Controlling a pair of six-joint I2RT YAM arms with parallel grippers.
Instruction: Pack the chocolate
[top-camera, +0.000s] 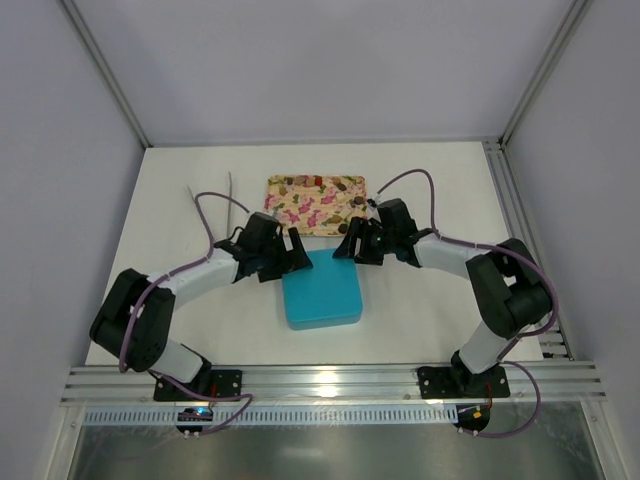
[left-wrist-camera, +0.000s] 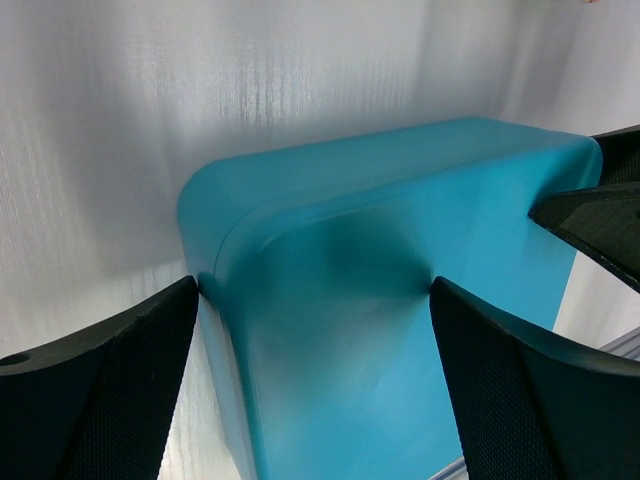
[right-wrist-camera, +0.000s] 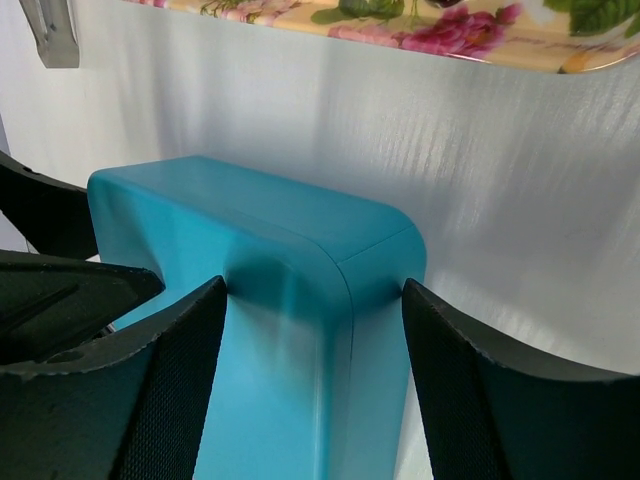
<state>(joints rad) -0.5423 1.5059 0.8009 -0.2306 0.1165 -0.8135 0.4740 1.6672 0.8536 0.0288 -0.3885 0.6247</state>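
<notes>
The chocolates (top-camera: 340, 186) are small brown and tan pieces lying on the pink floral tray (top-camera: 300, 215) at the back of the table. A closed teal box (top-camera: 320, 290) lies in front of the tray. My left gripper (top-camera: 292, 250) is open over the box's far left corner (left-wrist-camera: 330, 260), with its fingertips (left-wrist-camera: 150, 340) touching the box. My right gripper (top-camera: 350, 245) is open over the far right corner (right-wrist-camera: 300, 250), with its fingertips (right-wrist-camera: 440, 340) against the box on either side of the corner. Neither gripper holds a chocolate.
Thin metal tongs (top-camera: 231, 193) lie on the white table left of the tray; their tip shows in the right wrist view (right-wrist-camera: 50, 30). The tray's front rim (right-wrist-camera: 420, 45) is just beyond the box. Enclosure walls stand on three sides.
</notes>
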